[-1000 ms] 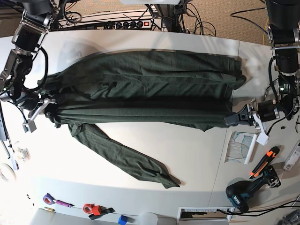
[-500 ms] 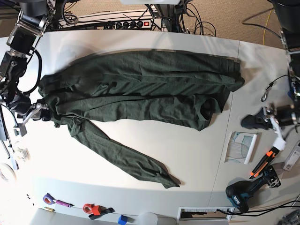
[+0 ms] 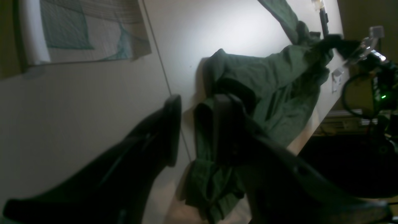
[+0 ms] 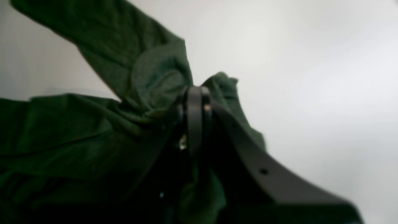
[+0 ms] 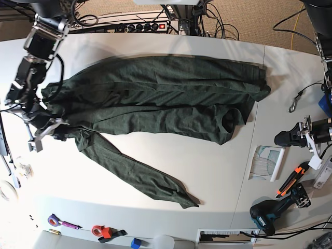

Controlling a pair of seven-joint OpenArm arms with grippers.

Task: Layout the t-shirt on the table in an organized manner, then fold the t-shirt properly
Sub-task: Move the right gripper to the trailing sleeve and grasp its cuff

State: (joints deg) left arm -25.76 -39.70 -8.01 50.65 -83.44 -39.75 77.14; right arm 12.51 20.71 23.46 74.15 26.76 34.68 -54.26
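Observation:
The dark green t-shirt [image 5: 155, 98] lies stretched lengthwise across the table, wrinkled, with one long sleeve [image 5: 140, 176] trailing toward the front edge. My right gripper [image 5: 56, 130] is at the shirt's left end, shut on a bunch of fabric. In the right wrist view the right gripper [image 4: 194, 105] pinches the green cloth [image 4: 149, 81] between closed fingers. My left gripper [image 5: 280, 139] hangs off the shirt's right end, apart from it. In the left wrist view the left gripper [image 3: 197, 127] stands open and holds nothing, with the shirt's crumpled end [image 3: 273, 81] lying just beyond it.
Near the left gripper lie a sheet of paper with a white roll [image 5: 270, 161], an orange cutter [image 5: 291, 179] and a teal drill [image 5: 271, 213]. Small tape rolls [image 5: 101, 231] sit at the front left. A power strip [image 5: 150, 26] and cables line the back edge.
My left gripper has let go of the shirt and pulled away to the right. The taut front fold has slackened back onto the table. My right gripper has let go of the shirt and just closed on it again, and has shifted slightly inward.

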